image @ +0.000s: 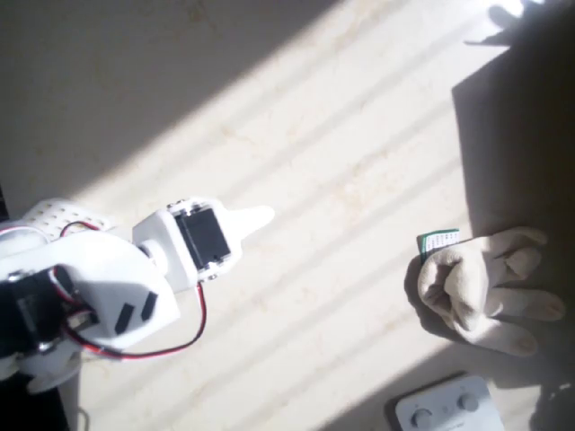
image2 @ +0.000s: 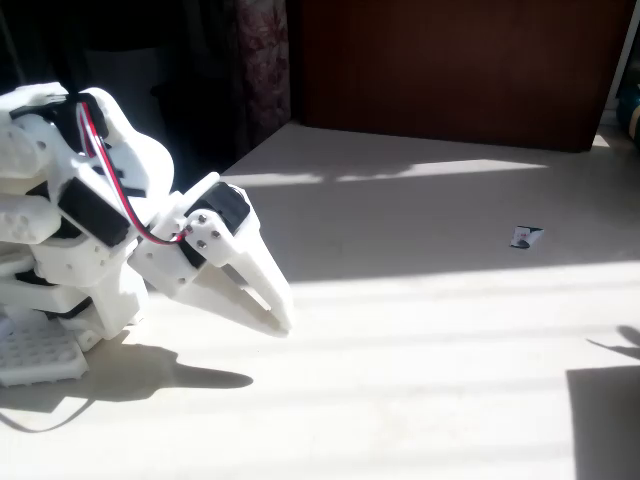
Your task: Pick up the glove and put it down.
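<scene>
My white two-finger gripper (image: 260,218) is pressed closed and holds nothing, well apart from the soft beige-cream fabric glove (image: 485,289). A small green-and-white card (image: 437,241) touches the glove's upper edge.

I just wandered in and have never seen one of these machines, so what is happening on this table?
A small white robot arm sits folded at one side of the pale table, its gripper closed, empty and pointing down near the tabletop. Nothing is being handled right now. In the overhead view, a crumpled beige glove lies well away from it on the right, with a small green card touching its edge and a white device with round buttons nearby.
</scene>
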